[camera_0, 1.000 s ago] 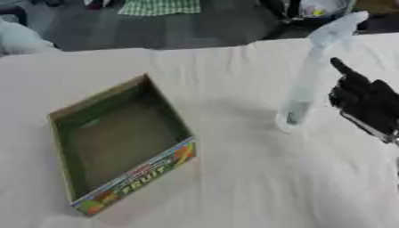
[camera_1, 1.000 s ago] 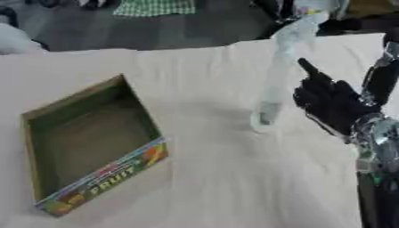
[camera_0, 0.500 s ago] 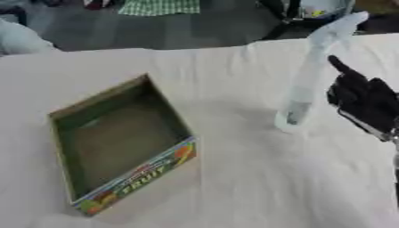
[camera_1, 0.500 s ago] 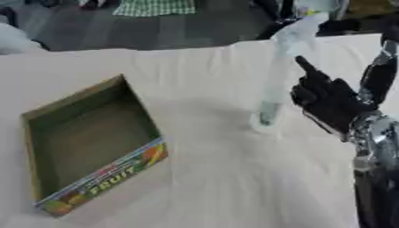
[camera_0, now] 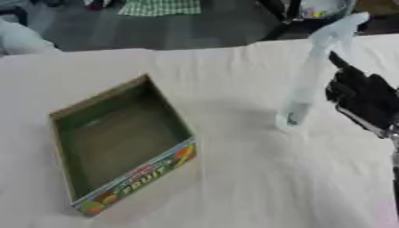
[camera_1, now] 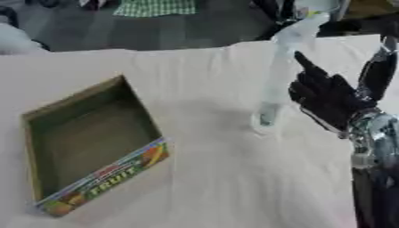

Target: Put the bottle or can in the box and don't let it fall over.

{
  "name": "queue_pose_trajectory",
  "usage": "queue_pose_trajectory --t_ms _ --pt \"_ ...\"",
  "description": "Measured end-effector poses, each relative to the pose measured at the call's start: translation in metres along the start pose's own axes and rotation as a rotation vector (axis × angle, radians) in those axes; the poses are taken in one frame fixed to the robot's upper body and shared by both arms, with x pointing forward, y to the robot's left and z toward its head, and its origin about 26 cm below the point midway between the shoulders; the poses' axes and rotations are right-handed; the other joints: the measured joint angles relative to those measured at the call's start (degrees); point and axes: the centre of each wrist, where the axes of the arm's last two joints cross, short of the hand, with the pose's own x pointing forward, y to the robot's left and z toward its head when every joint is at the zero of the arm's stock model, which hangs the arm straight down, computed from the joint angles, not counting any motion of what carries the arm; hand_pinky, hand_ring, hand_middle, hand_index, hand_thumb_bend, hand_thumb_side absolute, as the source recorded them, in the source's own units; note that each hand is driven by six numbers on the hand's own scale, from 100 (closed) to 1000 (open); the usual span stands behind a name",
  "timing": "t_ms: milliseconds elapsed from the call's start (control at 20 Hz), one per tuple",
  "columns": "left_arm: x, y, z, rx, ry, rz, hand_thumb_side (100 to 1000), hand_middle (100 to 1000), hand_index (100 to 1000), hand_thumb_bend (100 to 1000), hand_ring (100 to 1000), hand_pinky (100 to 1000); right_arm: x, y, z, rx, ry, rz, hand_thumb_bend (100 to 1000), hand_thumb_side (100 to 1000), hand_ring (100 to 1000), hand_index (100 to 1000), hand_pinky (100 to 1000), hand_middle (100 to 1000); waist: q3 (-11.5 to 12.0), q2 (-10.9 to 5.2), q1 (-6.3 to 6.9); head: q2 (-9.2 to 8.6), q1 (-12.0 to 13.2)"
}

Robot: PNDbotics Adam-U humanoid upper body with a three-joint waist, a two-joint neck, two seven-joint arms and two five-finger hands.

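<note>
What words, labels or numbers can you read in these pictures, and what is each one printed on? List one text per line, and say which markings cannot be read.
"FRUIT": on the coloured near side of the open box, among what look like fruit pictures.
Clear spray bottle: no readable label.
Right hand, beside the bottle: no markings visible.
Nothing else in view carries readable text.

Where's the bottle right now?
The bottle stands upright on the table, right of the box, just left of the right hand.
</note>
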Motion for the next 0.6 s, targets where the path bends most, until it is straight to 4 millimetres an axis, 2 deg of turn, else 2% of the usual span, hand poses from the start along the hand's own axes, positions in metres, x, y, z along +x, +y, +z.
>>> queue_pose_trajectory --t_ms 600 --pt "0.0 0.0 0.0 0.0 0.0 0.0 650 1000 781 804 1000 1000 0.003 0.016 -0.004 0.08 -0.032 -0.01 849 1000 100 1000 100 141 0.02 0.0 -0.05 -0.02 -0.03"
